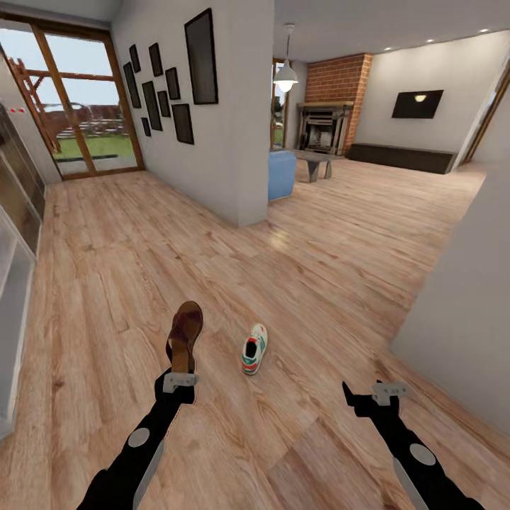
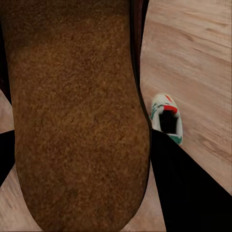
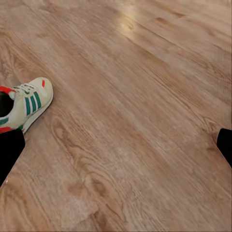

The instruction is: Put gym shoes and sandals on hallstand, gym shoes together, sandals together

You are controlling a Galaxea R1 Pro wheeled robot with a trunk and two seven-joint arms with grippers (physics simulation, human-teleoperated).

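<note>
One dark reddish-brown sandal (image 1: 185,334) is held up off the corridor floor (image 1: 319,283) with its toe pointing away, and my left gripper (image 1: 180,380) is shut on its heel end. Its tan sole (image 2: 77,121) covers most of the left wrist view. One white gym shoe (image 1: 253,348) with green stripes lies on the floor just right of the sandal, also seen as the sneaker (image 2: 166,118) and the shoe (image 3: 26,104). My right gripper (image 1: 370,397) hangs open over bare floor, to the right of the shoe. The hallstand, the other sandal and the other gym shoe are out of view.
A glass-fronted cabinet (image 1: 14,283) lines the left edge. A white wall corner (image 1: 241,177) with dark picture frames stands ahead, and another white wall (image 1: 467,319) juts in at the right. Beyond are a blue sofa (image 1: 281,175) and glazed doors (image 1: 85,106).
</note>
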